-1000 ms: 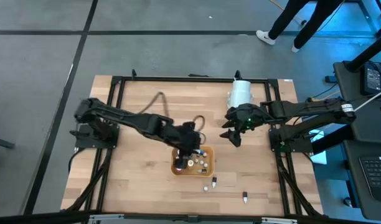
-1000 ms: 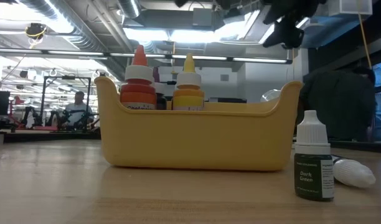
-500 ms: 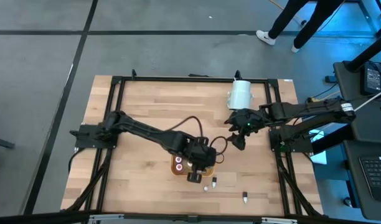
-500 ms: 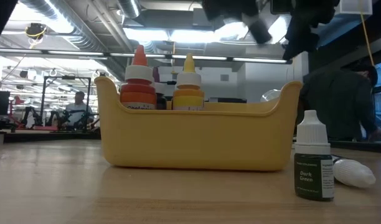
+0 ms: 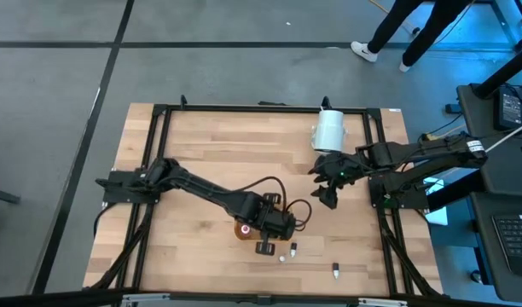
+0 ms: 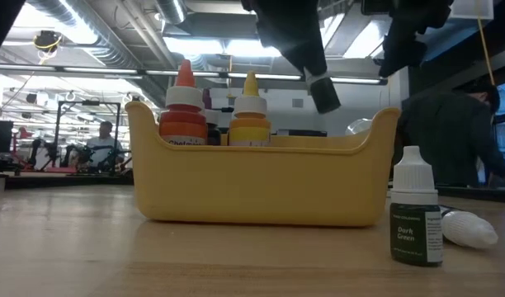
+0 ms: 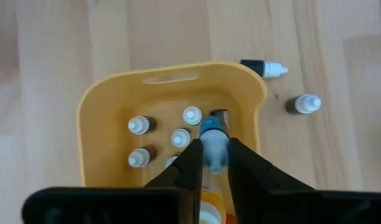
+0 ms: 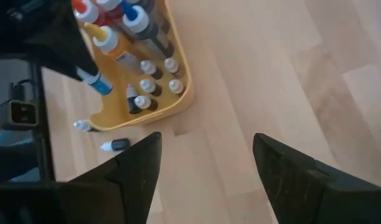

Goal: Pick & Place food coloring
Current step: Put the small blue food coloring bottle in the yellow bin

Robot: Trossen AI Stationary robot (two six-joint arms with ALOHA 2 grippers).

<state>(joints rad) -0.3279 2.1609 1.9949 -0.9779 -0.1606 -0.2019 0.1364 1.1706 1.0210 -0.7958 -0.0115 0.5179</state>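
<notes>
Two arms in the high view: left gripper (image 5: 267,238) over the orange tray (image 5: 244,228), right gripper (image 5: 327,189) waiting apart. Left wrist view: fingers clamp a blue-labelled bottle (image 7: 212,142) above the tray. Right wrist view: jaws spread, empty.

Yellow-orange tray (image 7: 103,106), blue-labelled bottle (image 7: 211,138) in dark left hand (image 7: 211,163), pale striped wooden table (image 5: 201,153)

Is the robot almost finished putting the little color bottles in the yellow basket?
Not quite. Several bottles already stand in the yellow basket. The left gripper holds a blue-labelled bottle above it. Three bottles are on the table outside. The right gripper waits open, off to the side.
</notes>
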